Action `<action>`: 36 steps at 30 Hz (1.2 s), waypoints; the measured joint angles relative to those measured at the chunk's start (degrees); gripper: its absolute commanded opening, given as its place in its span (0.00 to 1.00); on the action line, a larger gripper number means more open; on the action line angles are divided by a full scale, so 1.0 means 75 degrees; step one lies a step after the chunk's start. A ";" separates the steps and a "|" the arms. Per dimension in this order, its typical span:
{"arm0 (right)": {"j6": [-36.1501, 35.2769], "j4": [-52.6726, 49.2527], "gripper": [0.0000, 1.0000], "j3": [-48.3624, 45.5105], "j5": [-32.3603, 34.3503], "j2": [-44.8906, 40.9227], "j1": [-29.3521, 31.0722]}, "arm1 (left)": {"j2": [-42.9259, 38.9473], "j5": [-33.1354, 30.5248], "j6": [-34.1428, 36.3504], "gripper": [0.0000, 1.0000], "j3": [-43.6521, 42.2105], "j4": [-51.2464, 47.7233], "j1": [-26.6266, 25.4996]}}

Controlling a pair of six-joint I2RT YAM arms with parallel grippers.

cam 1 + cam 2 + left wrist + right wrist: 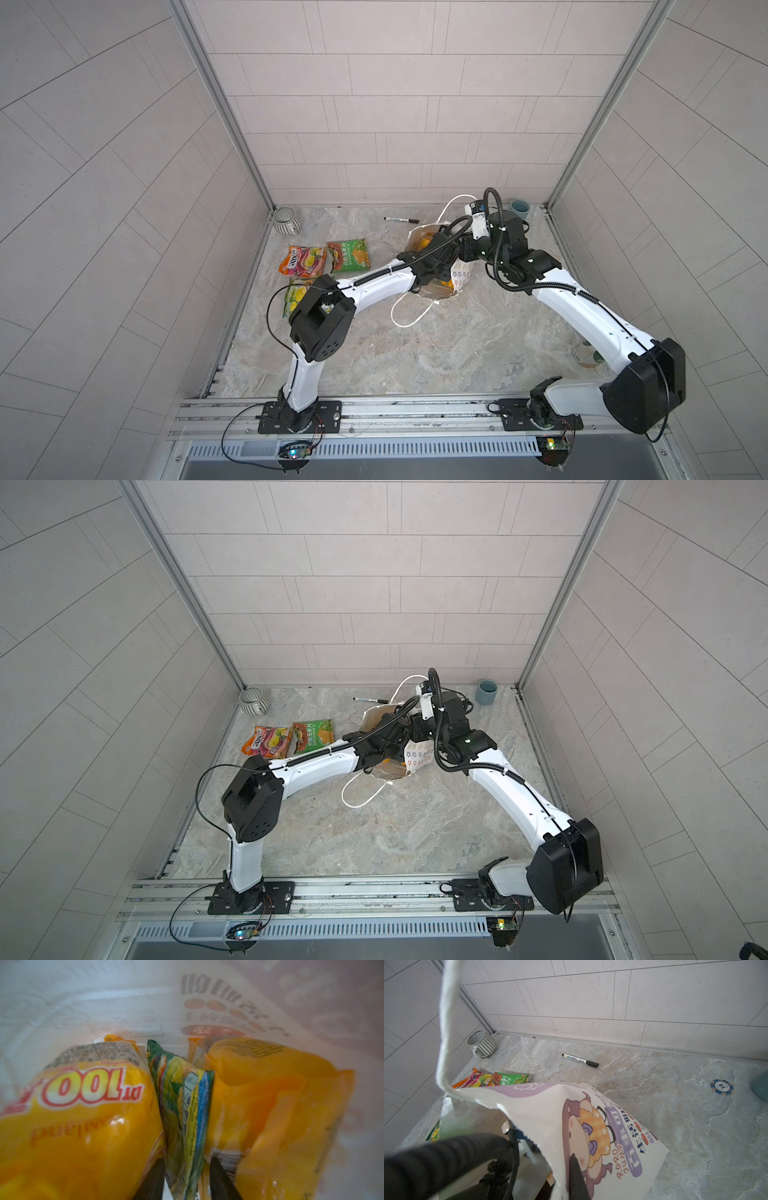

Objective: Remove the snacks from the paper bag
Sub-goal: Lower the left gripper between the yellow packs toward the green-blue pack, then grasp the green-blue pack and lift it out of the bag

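The white paper bag [461, 276] [419, 754] stands at mid-back of the table, mouth up. My right gripper [564, 1159] is shut on its wall by the cartoon girl; one finger [577, 1176] shows outside and the other is hidden inside. My left gripper [185, 1176] is down inside the bag, open. Its fingers [151, 1182] flank a green packet [185, 1115] standing on edge between two yellow-orange packets [83, 1126] [270, 1105]. On the table to the left lie an orange-and-magenta packet [301, 261], a green packet [348, 255] and another green one [295, 297], partly under my left arm.
A ribbed grey mug [286, 220] sits in the back left corner and a black marker [401, 219] lies behind the bag. A blue-grey cup [519, 208] stands back right with a blue chip [721, 1086] near it. A white cord handle [409, 320] loops onto the table.
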 measured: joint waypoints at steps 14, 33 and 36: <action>0.0000 0.0058 0.00 -0.0015 -0.0047 -0.0012 0.0041 | 0.0291 -0.0262 0.0032 0.00 -0.0061 0.0280 0.0082; 0.0003 0.0122 0.00 -0.0015 -0.0149 -0.0012 0.0067 | -0.1309 -0.0017 0.0143 0.00 -0.0807 -0.0058 0.0093; 0.0003 0.0119 0.00 -0.0015 -0.0163 -0.0012 0.0067 | -0.1649 0.0070 0.0143 0.00 -0.0970 -0.0122 0.0093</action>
